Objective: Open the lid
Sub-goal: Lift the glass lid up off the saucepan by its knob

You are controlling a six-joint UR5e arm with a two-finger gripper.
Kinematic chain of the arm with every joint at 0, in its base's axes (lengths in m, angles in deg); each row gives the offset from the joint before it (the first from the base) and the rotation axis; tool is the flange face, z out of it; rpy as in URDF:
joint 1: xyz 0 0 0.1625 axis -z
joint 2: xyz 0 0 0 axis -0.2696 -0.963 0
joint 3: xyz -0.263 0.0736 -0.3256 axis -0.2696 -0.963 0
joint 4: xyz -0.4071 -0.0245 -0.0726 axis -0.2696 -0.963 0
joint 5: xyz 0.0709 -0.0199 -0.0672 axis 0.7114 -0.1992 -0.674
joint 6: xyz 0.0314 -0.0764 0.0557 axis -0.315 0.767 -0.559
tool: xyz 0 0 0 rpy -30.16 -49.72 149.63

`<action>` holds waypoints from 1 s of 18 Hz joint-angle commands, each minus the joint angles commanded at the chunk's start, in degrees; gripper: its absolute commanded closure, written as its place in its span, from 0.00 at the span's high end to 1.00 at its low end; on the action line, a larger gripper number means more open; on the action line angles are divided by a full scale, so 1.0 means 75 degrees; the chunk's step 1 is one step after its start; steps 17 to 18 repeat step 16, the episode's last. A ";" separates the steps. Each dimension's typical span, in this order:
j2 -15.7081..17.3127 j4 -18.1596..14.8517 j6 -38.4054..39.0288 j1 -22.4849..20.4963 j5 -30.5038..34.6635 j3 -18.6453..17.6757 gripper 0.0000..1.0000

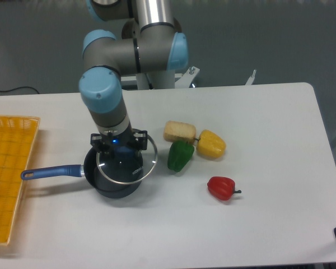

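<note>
The clear glass lid [129,165] with its metal rim hangs a little above the dark blue saucepan [109,182], shifted to the right so the pan's left side is uncovered. My gripper [119,147] comes straight down on the lid's middle and is shut on its knob, which the fingers hide. The saucepan's blue handle [50,172] points left toward the basket.
A yellow basket [8,174] lies at the left table edge. To the right of the pan sit a green pepper [180,155], a beige bread piece [180,131], a yellow pepper [211,143] and a red pepper [222,188].
</note>
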 joint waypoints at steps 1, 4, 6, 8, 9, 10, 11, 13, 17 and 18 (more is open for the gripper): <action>0.0000 -0.0012 -0.0129 -0.0048 -0.0012 -0.0023 0.44; 0.0058 -0.0047 -0.0294 -0.0200 -0.0012 -0.0047 0.44; 0.0059 -0.0059 -0.0434 -0.0282 -0.0023 -0.0059 0.44; 0.0059 -0.0059 -0.0481 -0.0317 -0.0035 -0.0070 0.44; 0.0059 -0.0059 -0.0482 -0.0318 -0.0035 -0.0070 0.44; 0.0059 -0.0059 -0.0482 -0.0329 -0.0035 -0.0070 0.44; 0.0059 -0.0059 -0.0482 -0.0329 -0.0035 -0.0070 0.44; 0.0059 -0.0059 -0.0482 -0.0388 -0.0047 -0.0070 0.44; 0.0071 -0.0059 -0.0482 -0.0423 -0.0070 -0.0035 0.44; 0.0071 -0.0059 -0.0482 -0.0423 -0.0070 -0.0035 0.44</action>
